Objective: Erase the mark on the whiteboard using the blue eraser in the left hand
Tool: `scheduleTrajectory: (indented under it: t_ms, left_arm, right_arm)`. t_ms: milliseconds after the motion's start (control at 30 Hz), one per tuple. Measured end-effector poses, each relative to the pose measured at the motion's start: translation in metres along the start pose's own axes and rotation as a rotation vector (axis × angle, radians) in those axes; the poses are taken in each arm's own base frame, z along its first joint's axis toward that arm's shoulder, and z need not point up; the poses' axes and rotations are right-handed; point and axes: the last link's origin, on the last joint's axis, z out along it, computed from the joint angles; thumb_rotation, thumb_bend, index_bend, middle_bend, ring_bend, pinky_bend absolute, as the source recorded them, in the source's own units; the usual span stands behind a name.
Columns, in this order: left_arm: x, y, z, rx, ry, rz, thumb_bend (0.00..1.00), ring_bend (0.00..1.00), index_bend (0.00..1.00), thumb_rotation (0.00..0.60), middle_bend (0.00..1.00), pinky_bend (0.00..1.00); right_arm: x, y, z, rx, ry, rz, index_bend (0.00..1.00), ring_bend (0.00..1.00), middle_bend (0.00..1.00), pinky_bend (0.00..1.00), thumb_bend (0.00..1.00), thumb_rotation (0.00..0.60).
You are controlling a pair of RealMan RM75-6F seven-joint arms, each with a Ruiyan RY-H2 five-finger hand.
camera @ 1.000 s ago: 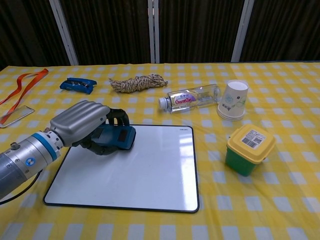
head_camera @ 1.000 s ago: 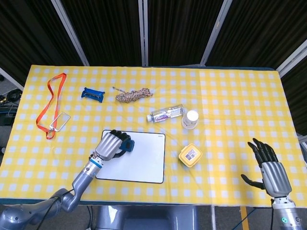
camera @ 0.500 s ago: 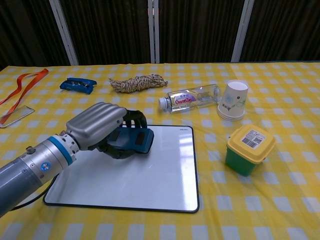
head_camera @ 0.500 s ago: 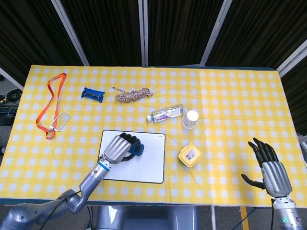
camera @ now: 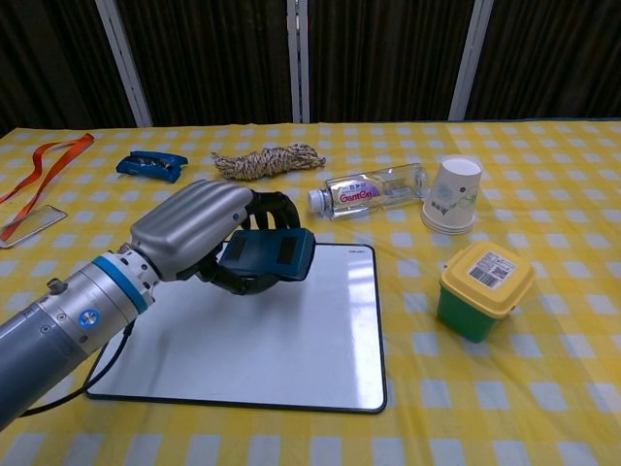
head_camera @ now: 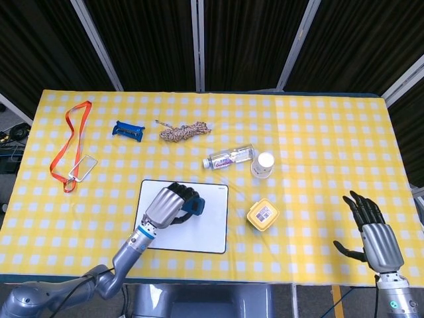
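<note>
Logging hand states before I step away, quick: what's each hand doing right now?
Left hand: grips the blue eraser over the whiteboard.
Right hand: open, holding nothing, fingers apart.

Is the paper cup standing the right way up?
No, the paper cup stands upside down, its wide rim on the table beside the bottle.

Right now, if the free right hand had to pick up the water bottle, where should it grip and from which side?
Grip the water bottle around its clear mid-body, coming from above. It lies on its side, cap toward the rope, and the upside-down paper cup crowds its base end.
</note>
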Motion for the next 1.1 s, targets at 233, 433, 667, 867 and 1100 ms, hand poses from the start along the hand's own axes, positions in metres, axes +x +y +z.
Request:
scheduleTrajectory:
  t_ms: [233,433,667,867,1100]
  left_arm:
    - [0.010,-0.028,-0.010,0.052,-0.011,0.003,0.61,0.53,0.77,0.600,0.57,0.49]
    - [0.003,-0.021,-0.009,0.038,-0.029,0.000,0.61,0.53,0.77,0.600,0.57,0.49]
    - [-0.008,-0.006,-0.005,0.009,-0.049,0.000,0.61,0.53,0.77,0.600,0.57,0.49]
    - [-0.019,-0.003,-0.003,-0.004,-0.081,0.038,0.61,0.53,0.77,0.600,0.57,0.49]
    - [-0.027,-0.009,-0.003,0.002,-0.093,0.046,0.61,0.53,0.77,0.600,0.57,0.49]
  right_arm:
    - [-0.004,-0.003,-0.001,0.008,-0.007,-0.011,0.01,0.00,0.00,0.00,0.07,0.600]
    - [-0.003,-0.002,-0.001,0.004,-0.006,-0.009,0.01,0.00,0.00,0.00,0.07,0.600]
    - [-0.002,-0.001,0.000,0.003,-0.004,-0.001,0.01,0.00,0.00,0.00,0.07,0.600]
    - [-0.002,-0.001,-0.001,0.005,-0.012,-0.003,0.01,0.00,0.00,0.00,0.07,0.600]
    - [-0.005,0.000,0.000,0.004,-0.018,-0.010,0.01,0.00,0.00,0.00,0.07,0.600]
